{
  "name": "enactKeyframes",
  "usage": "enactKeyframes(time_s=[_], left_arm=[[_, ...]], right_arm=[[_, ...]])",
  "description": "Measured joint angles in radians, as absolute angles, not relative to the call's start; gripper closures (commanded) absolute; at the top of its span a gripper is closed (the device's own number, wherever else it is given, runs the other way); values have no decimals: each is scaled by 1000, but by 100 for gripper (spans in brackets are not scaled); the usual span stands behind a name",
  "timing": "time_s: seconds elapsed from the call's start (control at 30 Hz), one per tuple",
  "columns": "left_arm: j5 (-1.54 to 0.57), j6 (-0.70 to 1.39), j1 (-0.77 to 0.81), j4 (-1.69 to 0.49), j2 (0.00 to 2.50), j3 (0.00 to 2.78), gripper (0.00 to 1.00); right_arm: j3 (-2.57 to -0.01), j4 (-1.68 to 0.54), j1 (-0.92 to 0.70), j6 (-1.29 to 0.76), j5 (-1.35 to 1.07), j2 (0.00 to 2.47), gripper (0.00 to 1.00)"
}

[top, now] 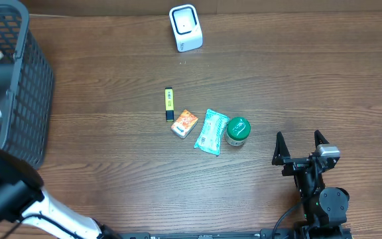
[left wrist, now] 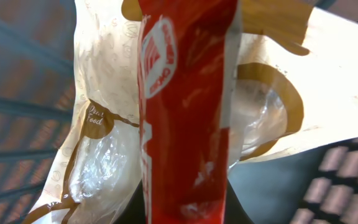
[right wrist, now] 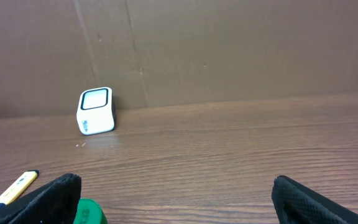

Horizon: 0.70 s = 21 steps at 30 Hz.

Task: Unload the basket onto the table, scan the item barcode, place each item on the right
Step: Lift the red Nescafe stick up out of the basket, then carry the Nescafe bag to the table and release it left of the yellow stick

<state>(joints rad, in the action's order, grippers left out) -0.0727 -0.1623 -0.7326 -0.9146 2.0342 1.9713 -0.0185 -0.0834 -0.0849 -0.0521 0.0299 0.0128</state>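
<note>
Looking down from overhead, you see the gray mesh basket (top: 25,86) standing at the left edge of the table (top: 297,79), with the left arm (top: 8,189) reaching up into it from the near left corner; the left jaws are out of the picture here, past its left edge. The white scanner (top: 185,27) sits at the far side near the middle. In the middle of the table lie a yellow pen-shaped thing (top: 168,103), an orange packet (top: 185,122), a teal pouch (top: 211,131) and a green-lidded jar (top: 238,131) in a loose row; the pouch lies just beside the jar. The right arm (top: 317,192) rests at the near right, well apart from that row, and you can see the right jaws spread wide with nothing between them. In your left wrist view, the red packet (left wrist: 185,93) fills the centre and rises from the bottom edge, where the left jaws are pressed together, pinching its lower end. Behind it lies a cream bag with brown trim (left wrist: 92,124), and the basket's mesh wall shows on both sides, so the packet is inside the basket. In your right wrist view, the two dark fingers (right wrist: 48,199) stand far apart at the bottom corners. The scanner is far left against a brown cardboard wall (right wrist: 229,50). The yellow thing and the jar's green lid peek in at the near left.
</note>
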Motion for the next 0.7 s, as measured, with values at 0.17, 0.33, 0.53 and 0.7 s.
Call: enactKeyframes(time_s=[0.17, 0.33, 0.53, 0.7], left_arm=[[-92, -105, -704, -877, 1869, 1974, 96], [-98, -65, -610, -864, 1692, 1980, 96], [-62, 12, -415, -953, 1510, 1992, 96], [-22, 83, -211, -1166, 1446, 2004, 96]], right_arm=[[-19, -84, -85, -52, 30, 13, 0], [-19, -83, -85, -52, 30, 13, 0], [-19, -83, -85, -53, 30, 13, 0], [-19, -84, -85, -52, 30, 13, 0]])
